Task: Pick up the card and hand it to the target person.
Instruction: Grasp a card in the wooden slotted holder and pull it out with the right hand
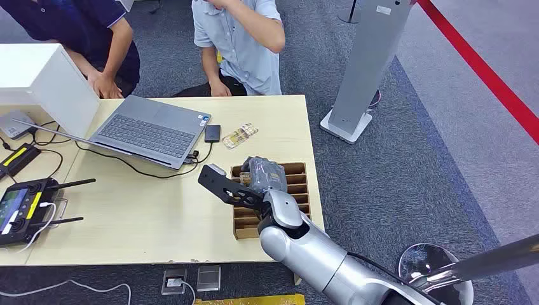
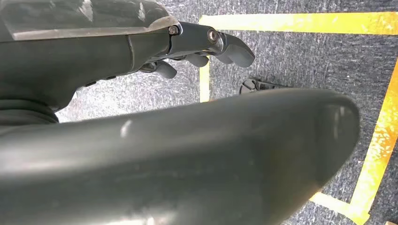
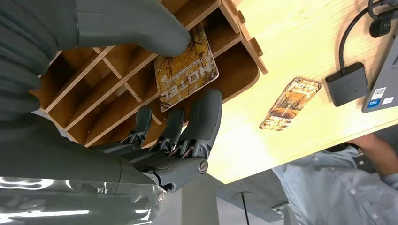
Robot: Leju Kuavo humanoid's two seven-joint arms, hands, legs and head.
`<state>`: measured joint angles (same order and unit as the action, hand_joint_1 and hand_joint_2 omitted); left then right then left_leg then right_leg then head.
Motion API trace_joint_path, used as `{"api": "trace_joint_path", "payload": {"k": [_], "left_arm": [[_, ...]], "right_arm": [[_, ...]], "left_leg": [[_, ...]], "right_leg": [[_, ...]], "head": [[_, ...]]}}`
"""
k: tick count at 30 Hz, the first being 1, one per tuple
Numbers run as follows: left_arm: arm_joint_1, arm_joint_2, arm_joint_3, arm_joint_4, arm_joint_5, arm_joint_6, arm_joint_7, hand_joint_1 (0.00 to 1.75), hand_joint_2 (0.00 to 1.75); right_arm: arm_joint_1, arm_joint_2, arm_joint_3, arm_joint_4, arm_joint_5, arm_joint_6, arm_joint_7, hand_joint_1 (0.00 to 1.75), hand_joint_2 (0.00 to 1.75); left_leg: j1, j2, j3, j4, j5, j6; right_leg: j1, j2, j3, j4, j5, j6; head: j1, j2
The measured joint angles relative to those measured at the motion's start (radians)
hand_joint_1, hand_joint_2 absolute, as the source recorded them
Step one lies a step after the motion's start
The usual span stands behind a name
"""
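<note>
Pale wooden table point(image 1: 159, 216), near its right edge: right hand point(image 3: 155, 93), thumb and fingers apart around, apparently not yet gripping, the yellow-brown printed card point(image 3: 185, 70) upright in the slotted brown wooden rack point(image 1: 299, 178); lift and handover remain.

Card point(image 3: 186, 70) orange-brown, autumn-tree print, white lettering; organizer point(image 3: 108, 89) brown wood; table point(image 1: 159, 216) pale wood.

Right hand point(image 1: 260, 175) sits over the far end of the slotted wooden box point(image 1: 299, 190) near the table's point(image 1: 140, 222) right edge; hand's hold not discernible. A patterned card point(image 1: 239, 135) lies flat on the table beside a small black device point(image 1: 212, 133) and the open laptop point(image 1: 149, 130). Two seated people at the far side.
</note>
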<state>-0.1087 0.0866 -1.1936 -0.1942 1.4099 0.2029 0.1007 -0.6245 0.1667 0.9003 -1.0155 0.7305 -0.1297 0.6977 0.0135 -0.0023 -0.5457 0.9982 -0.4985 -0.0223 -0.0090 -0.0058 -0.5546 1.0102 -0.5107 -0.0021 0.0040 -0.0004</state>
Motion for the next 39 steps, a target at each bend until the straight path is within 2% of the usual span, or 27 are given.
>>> {"api": "trace_joint_path", "payload": {"k": [8,19,28,36,39], "left_arm": [[0.0,0.0,0.0,0.0,0.0,0.0,0.0,0.0,0.0],[0.0,-0.001,0.0,0.0,0.0,0.0,0.0,0.0,0.0],[0.0,-0.002,0.0,0.0,0.002,0.003,0.0,0.0,0.0],[0.0,-0.002,0.0,0.0,0.004,0.004,0.0,0.0,0.0],[0.0,-0.002,0.0,0.0,0.006,0.005,0.0,0.0,0.0]], "right_arm": [[0.001,-0.006,-0.013,0.003,0.0,0.0,0.0,0.82,1.75],[0.005,-0.008,-0.017,0.006,-0.009,0.01,-0.001,0.96,1.75],[0.011,-0.008,-0.016,0.008,-0.016,0.019,-0.002,0.92,1.75],[0.011,-0.008,-0.016,0.009,-0.021,0.022,-0.005,0.99,1.75],[0.011,-0.008,-0.015,0.009,-0.029,0.022,-0.007,1.13,1.75]], "left_leg": [[0.0,0.0,0.0,0.0,0.0,0.0],[0.0,0.0,0.0,0.0,0.0,0.0],[0.0,0.0,0.0,0.0,0.0,0.0],[0.0,0.0,0.0,0.0,0.0,0.0],[0.0,0.0,0.0,0.0,0.0,0.0]], "right_leg": [[0.0,0.0,0.0,0.0,0.0,0.0],[0.0,0.0,0.0,0.0,0.0,0.0],[0.0,0.0,0.0,0.0,0.0,0.0],[0.0,0.0,0.0,0.0,0.0,0.0],[0.0,0.0,0.0,0.0,0.0,0.0]], "head": [[0.0,0.0],[0.0,0.0],[0.0,0.0],[0.0,0.0],[0.0,0.0]]}}
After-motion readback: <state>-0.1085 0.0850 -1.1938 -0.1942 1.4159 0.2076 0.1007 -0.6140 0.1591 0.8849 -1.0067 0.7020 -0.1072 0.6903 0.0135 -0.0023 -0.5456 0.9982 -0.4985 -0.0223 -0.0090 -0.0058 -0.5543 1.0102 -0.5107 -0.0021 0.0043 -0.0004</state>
